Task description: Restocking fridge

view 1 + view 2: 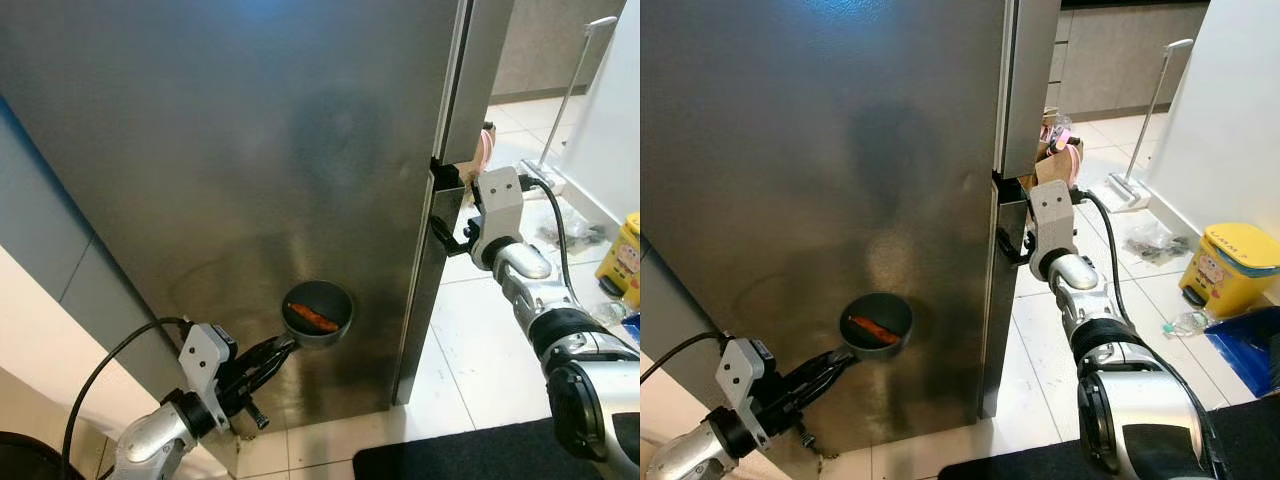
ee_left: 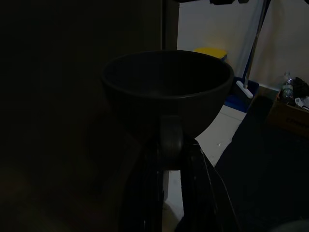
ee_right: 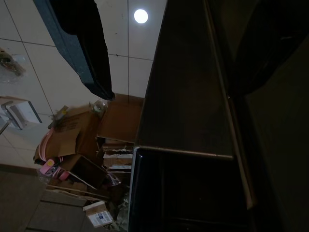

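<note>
Left gripper (image 1: 272, 357) low before steel fridge door (image 1: 250, 150), fingers clamped on handle of small dark pot (image 1: 318, 312); pot held level just ahead, so red food (image 1: 312, 318) stays inside

Right gripper (image 1: 447, 232) parted, hooked at door edge, likely to pull open; nothing carried

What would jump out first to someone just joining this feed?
A big stainless fridge dominates the head views. Low in front of it, the left gripper holds a dark bowl with something orange-red inside, while the right gripper reaches the door's edge at the gap between its two sections.
</note>
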